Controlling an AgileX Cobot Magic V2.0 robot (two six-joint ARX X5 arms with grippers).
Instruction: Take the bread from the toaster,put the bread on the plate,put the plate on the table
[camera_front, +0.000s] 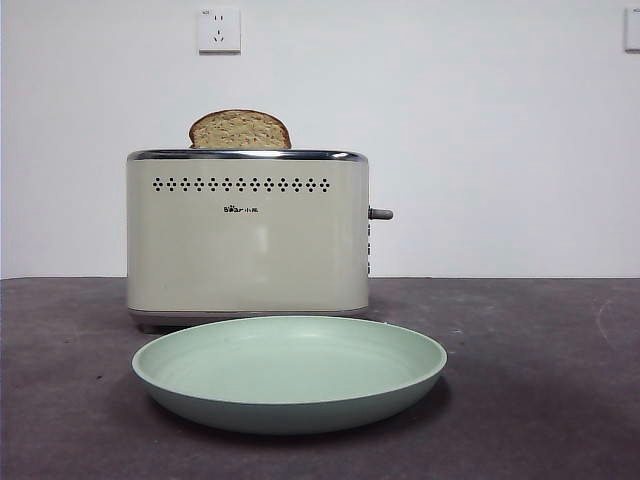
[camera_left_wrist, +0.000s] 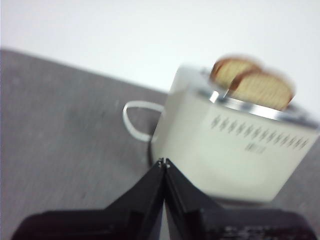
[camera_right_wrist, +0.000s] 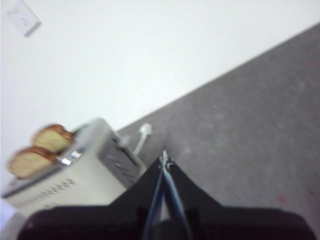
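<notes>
The cream toaster (camera_front: 247, 240) stands on the dark table (camera_front: 540, 380). The bread (camera_front: 240, 131) sticks up from its top, speckled crumb face showing. The mint-green plate (camera_front: 290, 400) lies on the table right in front of the toaster, with nothing on it. In the left wrist view the toaster (camera_left_wrist: 235, 155) holds two slices: the bread (camera_left_wrist: 260, 90) and a second slice (camera_left_wrist: 232, 70) behind it. The right wrist view shows the same pair (camera_right_wrist: 30, 161). My left gripper (camera_left_wrist: 164, 162) and right gripper (camera_right_wrist: 165, 161) are shut and empty, apart from the toaster. Neither shows in the front view.
The toaster's grey lever (camera_front: 380, 213) sticks out on its right side. A white cord (camera_left_wrist: 131, 122) loops on the table behind the toaster and shows in the right wrist view (camera_right_wrist: 142, 135) too. A wall outlet (camera_front: 219, 30) sits on the white wall behind.
</notes>
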